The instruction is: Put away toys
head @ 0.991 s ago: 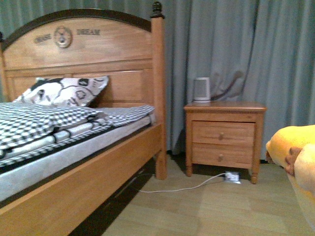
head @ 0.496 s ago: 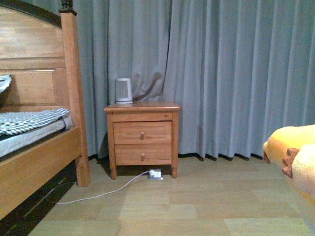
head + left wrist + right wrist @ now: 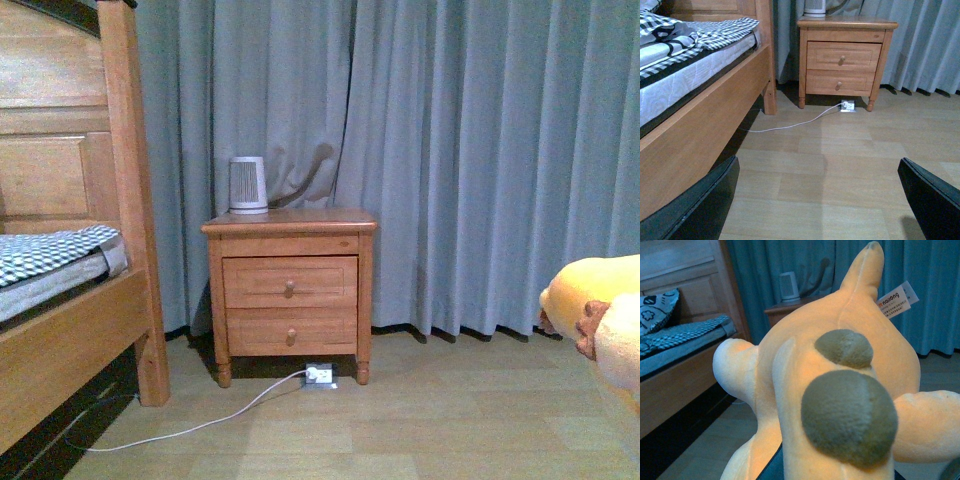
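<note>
The orange-yellow plush animal (image 3: 598,318) is cut off by the right edge of the front view, up off the floor (image 3: 450,430). In the right wrist view it crowds nearly the whole picture, two brown-grey nubs nearest the lens. It hides the right arm's fingers, so whether they are clamped on it cannot be told. The left arm's fingers (image 3: 690,212) sit wide apart with nothing between them, only their dark tips showing. Bare floor lies open between the bed (image 3: 70,340) and the plush. A bedside table (image 3: 290,290) stands against the grey-blue curtain (image 3: 480,150), near the bedpost, with a small white slatted device (image 3: 248,185) on top. A white cable (image 3: 200,428) trails from a plug block (image 3: 319,375) at its foot toward the bed. A white tag (image 3: 896,300) on the plush carries an orange mark and print that seems to read "nailong"; the smaller lines are too fine to read.
</note>
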Available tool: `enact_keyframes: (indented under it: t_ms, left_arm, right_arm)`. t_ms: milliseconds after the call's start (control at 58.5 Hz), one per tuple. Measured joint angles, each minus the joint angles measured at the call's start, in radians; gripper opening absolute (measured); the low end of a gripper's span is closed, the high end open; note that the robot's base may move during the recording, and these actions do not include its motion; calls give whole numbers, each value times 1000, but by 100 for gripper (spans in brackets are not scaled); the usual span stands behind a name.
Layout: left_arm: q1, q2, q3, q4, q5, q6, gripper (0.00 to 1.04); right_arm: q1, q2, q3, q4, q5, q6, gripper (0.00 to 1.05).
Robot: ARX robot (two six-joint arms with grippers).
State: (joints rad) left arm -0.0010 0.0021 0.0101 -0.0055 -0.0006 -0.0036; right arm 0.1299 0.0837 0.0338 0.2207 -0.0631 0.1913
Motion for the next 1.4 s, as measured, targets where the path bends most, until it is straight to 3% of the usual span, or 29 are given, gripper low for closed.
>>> enact_keyframes:
  t_ms: [1402]
  left_arm:
    - [0,0,0,0,0,0,98]
  right_arm:
    - [0,0,0,0,0,0,9]
